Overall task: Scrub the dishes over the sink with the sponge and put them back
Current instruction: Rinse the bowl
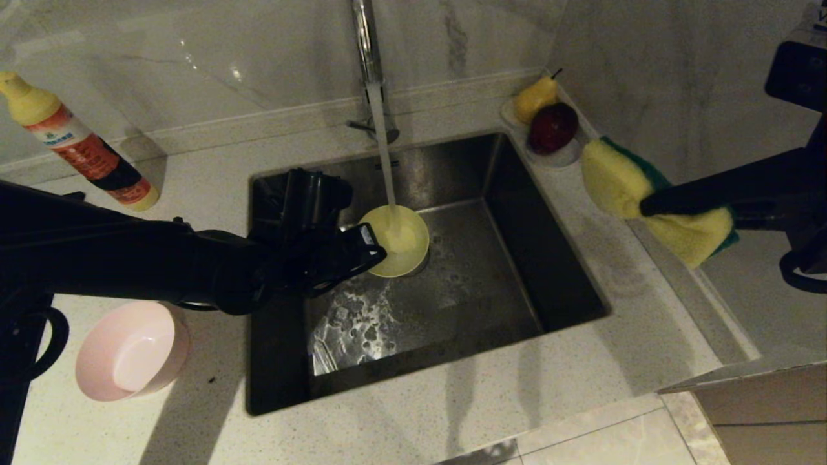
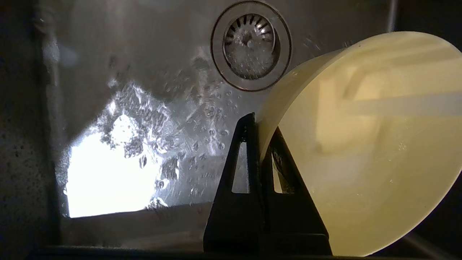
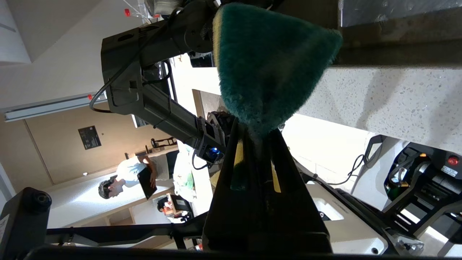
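My left gripper [image 1: 371,248] is shut on the rim of the yellow bowl [image 1: 397,240], holding it tilted over the sink [image 1: 568,284] under the running stream from the tap [image 1: 368,58]. In the left wrist view the black fingers [image 2: 249,144] pinch the bowl's wall [image 2: 368,144] above the drain strainer [image 2: 251,45]. My right gripper [image 1: 649,208] is shut on the sponge [image 1: 623,184], held up over the counter to the right of the sink; its green face [image 3: 267,65] shows in the right wrist view. A pink bowl [image 1: 129,352] stands on the counter at the left.
A detergent bottle [image 1: 81,145] stands on the counter at the back left. A small white dish with a pear [image 1: 535,97] and a dark red fruit [image 1: 553,127] sits at the sink's back right corner. Water pools on the sink floor [image 1: 362,323].
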Motion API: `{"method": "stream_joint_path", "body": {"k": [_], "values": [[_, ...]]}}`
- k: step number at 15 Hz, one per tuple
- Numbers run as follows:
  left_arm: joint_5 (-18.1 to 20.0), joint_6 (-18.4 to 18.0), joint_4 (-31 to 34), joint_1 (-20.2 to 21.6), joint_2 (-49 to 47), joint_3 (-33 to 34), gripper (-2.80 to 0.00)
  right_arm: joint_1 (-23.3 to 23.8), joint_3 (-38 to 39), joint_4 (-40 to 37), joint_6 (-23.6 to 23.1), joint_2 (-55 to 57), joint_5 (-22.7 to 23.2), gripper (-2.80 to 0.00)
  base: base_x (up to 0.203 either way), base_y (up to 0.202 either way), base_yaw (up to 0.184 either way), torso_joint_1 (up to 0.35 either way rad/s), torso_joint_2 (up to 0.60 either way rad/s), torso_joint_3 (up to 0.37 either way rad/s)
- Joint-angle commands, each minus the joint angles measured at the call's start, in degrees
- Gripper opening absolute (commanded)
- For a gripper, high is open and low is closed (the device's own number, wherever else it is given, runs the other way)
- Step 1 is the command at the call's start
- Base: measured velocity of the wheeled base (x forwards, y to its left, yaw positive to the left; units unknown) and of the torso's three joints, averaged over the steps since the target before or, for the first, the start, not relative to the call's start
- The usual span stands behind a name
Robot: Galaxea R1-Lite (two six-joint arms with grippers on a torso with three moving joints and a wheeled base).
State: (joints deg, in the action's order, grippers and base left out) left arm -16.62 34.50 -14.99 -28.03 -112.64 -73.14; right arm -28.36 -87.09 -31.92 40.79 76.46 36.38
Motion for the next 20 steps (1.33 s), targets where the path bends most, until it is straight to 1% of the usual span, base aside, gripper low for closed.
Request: {"method": "stream_joint_path", "body": {"k": [1,5,8,10,11,18,20], "values": [[-0.09,0.29,0.32,-0.01,0.07,0.41,-2.8,-0.1,0.43,-0.12,0.26,0.09,0.19,-2.8,0.0,0.0,0.0,0.0,0.0,0.0],[-0.13,0.39,2.91,-0.01,2.93,3.09,-2.8,-0.12,0.61,-0.16,0.26,0.45,0.36,-2.8,0.0,0.0,0.0,0.0,0.0,0.0],[0.15,0.31,3.61,-0.1,6.04,6.45,-2.8,-0.12,1.22,-0.16,0.26,0.62,0.36,-2.8,0.0,0.0,0.0,0.0,0.0,0.0],[3.17,0.39,4.59,-0.1,7.27,6.96,-2.8,-0.12,1.23,-0.15,0.26,0.43,0.36,-2.8,0.0,0.0,0.0,0.0,0.0,0.0],[3.87,0.46,4.72,-0.1,7.19,6.8,-2.8,-0.12,1.31,-0.15,0.33,0.19,0.36,-2.8,0.0,0.0,0.0,0.0,0.0,0.0],[3.87,0.86,4.47,-0.45,1.7,1.66,-2.8,-0.1,1.38,-0.13,0.32,0.2,0.27,-2.8,0.0,0.0,0.0,0.0,0.0,0.0],[3.87,1.53,4.87,-0.45,0.59,0.11,-2.8,-0.03,1.22,-0.07,0.26,0.4,0.27,-2.8,0.0,0.0,0.0,0.0,0.0,0.0]]}}
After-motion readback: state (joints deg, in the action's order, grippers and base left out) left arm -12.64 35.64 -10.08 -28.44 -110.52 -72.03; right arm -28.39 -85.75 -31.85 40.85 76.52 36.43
